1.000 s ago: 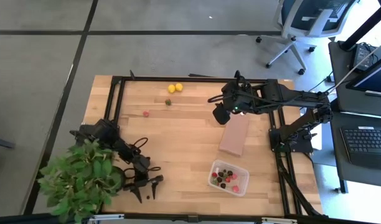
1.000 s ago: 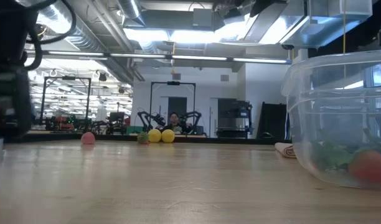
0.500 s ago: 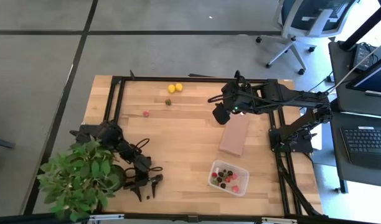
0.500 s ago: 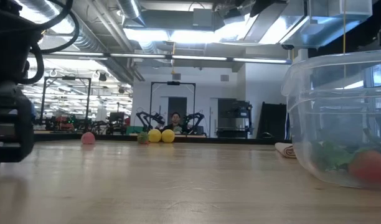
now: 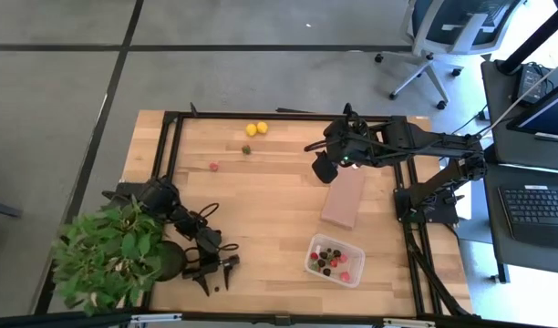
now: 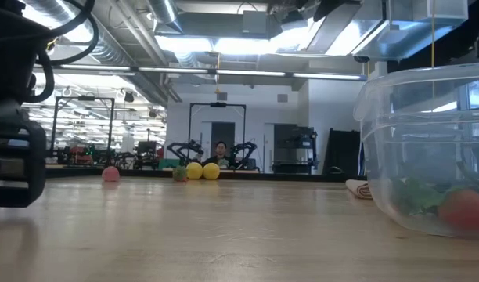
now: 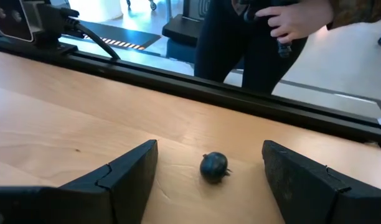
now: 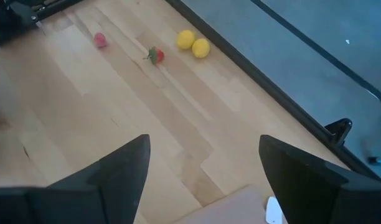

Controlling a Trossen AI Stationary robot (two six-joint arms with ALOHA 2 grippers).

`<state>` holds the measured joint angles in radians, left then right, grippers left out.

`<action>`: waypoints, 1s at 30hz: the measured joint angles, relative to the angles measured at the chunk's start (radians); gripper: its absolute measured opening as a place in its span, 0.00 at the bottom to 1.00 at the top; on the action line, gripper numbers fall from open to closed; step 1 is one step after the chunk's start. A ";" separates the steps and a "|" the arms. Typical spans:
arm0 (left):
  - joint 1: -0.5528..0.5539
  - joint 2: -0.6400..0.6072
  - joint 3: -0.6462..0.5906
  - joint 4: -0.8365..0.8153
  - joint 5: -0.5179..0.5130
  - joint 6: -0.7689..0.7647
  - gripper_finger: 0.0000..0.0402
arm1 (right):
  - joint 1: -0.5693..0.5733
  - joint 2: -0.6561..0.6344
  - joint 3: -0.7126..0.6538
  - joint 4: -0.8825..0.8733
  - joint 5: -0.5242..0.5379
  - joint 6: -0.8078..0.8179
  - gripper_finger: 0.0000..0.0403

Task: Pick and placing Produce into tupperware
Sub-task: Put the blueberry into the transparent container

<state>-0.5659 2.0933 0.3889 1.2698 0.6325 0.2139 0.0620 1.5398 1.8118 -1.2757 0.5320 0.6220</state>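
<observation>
The pale wooden bench (image 5: 270, 200) sits on a grey floor, with a black frame along its edges and a person standing just beyond the near rail in the left wrist view. The left gripper (image 5: 215, 275) hangs low at the near left corner beside the potted plant (image 5: 110, 260), its fingers (image 7: 125, 174) spread wide with a dark blackberry piece (image 7: 213, 167) lying loose on the wood between them, touched by neither. The tupperware (image 5: 335, 260) stands well apart, toward the near right, already holding several red and dark pieces.

The berry is small and round, so fingers closing off-centre would likely knock it rolling toward the rail just behind it. The plant's leaves crowd the arm and could snag as it lifts.

The right gripper (image 5: 323, 167) waits above the far end of the folded pinkish cloth, fingers apart and empty. Two lemons (image 5: 256, 128), a strawberry (image 5: 246, 149) and a pink piece (image 5: 213, 167) remain at the far side.
</observation>
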 joint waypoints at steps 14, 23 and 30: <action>0.000 0.000 0.000 0.001 0.005 -0.020 0.70 | 0.000 0.000 0.000 0.000 0.000 -0.006 0.75; 0.000 0.000 0.000 -0.001 0.002 -0.018 0.70 | 0.000 0.000 0.000 0.000 0.000 -0.007 0.75; 0.000 0.000 0.000 -0.002 -0.001 -0.025 0.70 | 0.000 0.000 0.000 0.000 0.000 -0.029 0.75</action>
<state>-0.5655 2.0933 0.3889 1.2682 0.6319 0.1890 0.0619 1.5398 1.8118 -1.2758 0.5320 0.5925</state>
